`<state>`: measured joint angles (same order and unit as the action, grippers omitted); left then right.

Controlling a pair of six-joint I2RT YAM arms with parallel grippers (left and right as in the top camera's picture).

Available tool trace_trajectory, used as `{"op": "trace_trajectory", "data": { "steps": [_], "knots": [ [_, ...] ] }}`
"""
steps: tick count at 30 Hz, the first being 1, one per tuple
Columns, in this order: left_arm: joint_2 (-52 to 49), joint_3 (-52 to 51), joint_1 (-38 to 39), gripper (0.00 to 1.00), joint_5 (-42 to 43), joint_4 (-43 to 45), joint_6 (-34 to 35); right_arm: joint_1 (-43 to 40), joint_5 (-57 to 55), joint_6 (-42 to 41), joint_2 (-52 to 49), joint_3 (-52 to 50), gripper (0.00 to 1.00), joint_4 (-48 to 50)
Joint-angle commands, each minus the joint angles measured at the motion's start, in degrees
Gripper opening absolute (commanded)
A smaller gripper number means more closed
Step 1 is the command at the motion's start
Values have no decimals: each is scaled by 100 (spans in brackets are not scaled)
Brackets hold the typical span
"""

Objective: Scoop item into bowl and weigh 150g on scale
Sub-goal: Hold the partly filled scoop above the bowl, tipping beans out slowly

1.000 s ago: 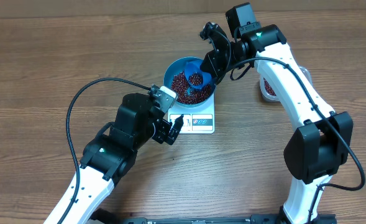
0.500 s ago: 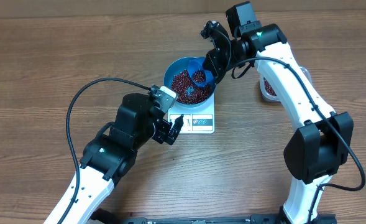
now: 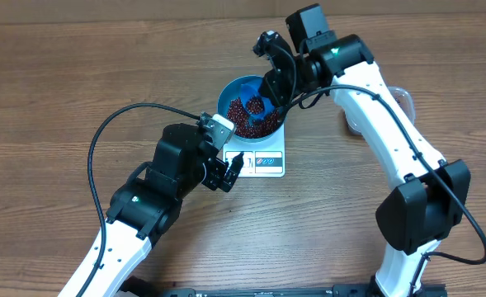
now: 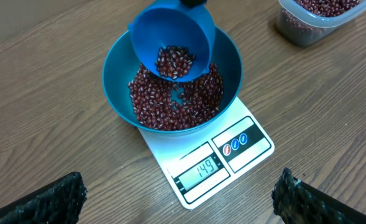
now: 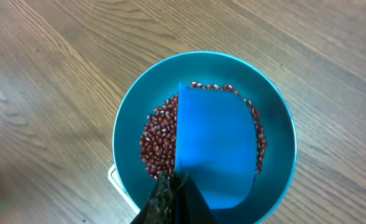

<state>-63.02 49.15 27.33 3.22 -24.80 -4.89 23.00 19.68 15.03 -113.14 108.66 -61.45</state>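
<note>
The blue bowl (image 3: 221, 104) stands on the white scale (image 3: 265, 163), and dark red-brown beans (image 3: 244, 116) cover its bottom. My right gripper (image 3: 273, 83) is shut on the handle of a small blue scoop (image 3: 249, 89), which is tilted over the bowl's far side. From the left wrist I see beans (image 4: 173, 61) lying in the scoop (image 4: 170, 28) above the bowl (image 4: 111, 81); the scale (image 4: 248, 146) display (image 4: 201, 168) reads 149. My left gripper (image 3: 233, 169) is open at the scale's near left corner, holding nothing. In the right wrist view the scoop (image 5: 217, 143) hides part of the beans (image 5: 158, 140).
A clear plastic tub (image 4: 313, 22) holding more beans stands to the right of the scale, largely hidden by the right arm in the overhead view. A black cable loops over the wooden table (image 3: 77, 91) left of the left arm.
My right gripper has moved left with the scoop, further over the bowl, and the scoop is tipped more steeply. The left arm has not moved.
</note>
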Motion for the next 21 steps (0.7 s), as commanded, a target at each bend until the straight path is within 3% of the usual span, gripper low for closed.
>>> {"op": "trace_trajectory", "data": {
  "steps": [1,21],
  "knots": [
    [-17,-13,-31,99,-22,17,-111,81,-520,0,267,205,4,72],
    [-17,-13,-31,100,-17,4,-107,105,-697,-28,269,205,4,205]
  ]
}}
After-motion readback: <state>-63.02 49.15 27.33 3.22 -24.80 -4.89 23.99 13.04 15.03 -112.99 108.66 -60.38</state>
